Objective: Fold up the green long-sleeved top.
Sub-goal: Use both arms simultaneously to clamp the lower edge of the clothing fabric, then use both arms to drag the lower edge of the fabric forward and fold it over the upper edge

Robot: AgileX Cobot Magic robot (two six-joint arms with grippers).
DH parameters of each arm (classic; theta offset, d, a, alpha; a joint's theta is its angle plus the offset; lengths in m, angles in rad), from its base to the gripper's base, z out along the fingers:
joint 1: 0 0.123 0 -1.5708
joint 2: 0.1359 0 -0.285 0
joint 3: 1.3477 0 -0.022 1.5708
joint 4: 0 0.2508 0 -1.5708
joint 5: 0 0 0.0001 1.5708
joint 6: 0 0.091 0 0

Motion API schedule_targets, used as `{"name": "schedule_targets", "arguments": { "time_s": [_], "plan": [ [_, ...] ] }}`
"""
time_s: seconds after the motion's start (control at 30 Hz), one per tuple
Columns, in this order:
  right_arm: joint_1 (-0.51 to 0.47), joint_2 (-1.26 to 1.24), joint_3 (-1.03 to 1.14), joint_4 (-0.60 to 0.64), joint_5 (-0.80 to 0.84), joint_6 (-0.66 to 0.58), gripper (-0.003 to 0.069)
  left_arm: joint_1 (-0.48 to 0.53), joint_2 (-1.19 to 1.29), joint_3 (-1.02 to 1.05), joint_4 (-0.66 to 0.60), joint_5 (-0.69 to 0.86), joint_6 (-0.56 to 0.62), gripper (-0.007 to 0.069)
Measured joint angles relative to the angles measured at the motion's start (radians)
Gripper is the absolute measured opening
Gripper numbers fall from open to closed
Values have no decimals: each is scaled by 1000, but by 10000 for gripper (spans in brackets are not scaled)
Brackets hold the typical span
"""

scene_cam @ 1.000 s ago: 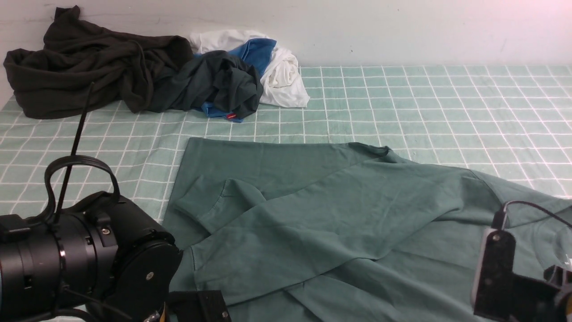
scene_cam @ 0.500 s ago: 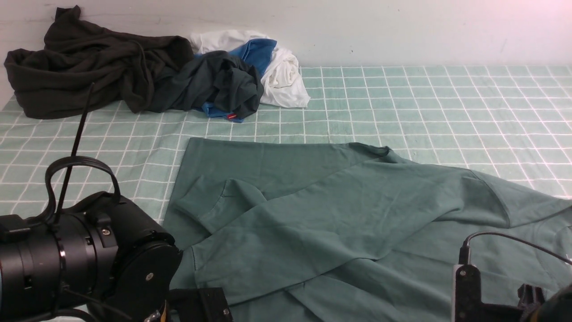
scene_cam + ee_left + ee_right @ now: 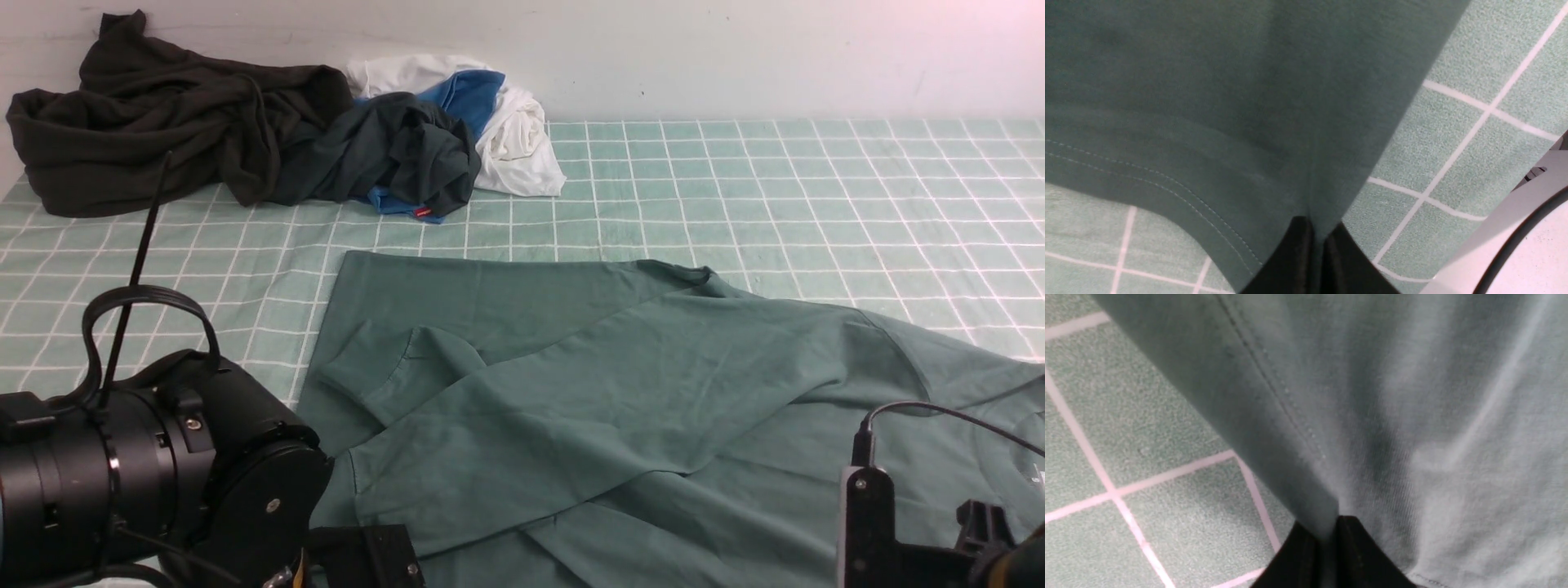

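Note:
The green long-sleeved top [image 3: 620, 392] lies spread over the near middle and right of the checked cloth, with one cuffed sleeve folded across its body. In the left wrist view my left gripper [image 3: 1318, 234] is shut, pinching a fold of the green top [image 3: 1229, 102] close to its stitched hem. In the right wrist view my right gripper [image 3: 1327, 535] is shut on the green top [image 3: 1392, 396] beside a seam. The front view shows only the arm bodies at the lower left and lower right; both sets of fingertips are hidden there.
A pile of clothes sits at the back left against the wall: a blackish-olive garment [image 3: 155, 122], a dark teal one [image 3: 392, 151], a blue one [image 3: 469, 90] and a white one [image 3: 514, 131]. The green checked cloth [image 3: 816, 188] covers the table.
My right arm dropped lower at the near right, its gripper closed, and the top's right shoulder area shifted. My left arm has not moved.

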Motion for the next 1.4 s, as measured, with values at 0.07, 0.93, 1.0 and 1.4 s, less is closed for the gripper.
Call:
{"name": "schedule_targets", "arguments": {
  "time_s": [0.07, 0.93, 1.0, 1.4],
  "plan": [
    [0, 0, 0, -4, 0, 0, 14, 0, 0, 0, 0, 0, 0, -1],
    [-353, 492, -905, 213, 32, -342, 10, 429, 502, -1007, 168, -60, 86, 0],
    [-362, 580, -966, 217, -3, -307, 10, 446, 602, -1086, 176, -102, 86, 2],
    [-372, 727, -1112, 202, -52, 75, 190, 498, 779, -1161, 203, -288, 32, 211]
  ]
}}
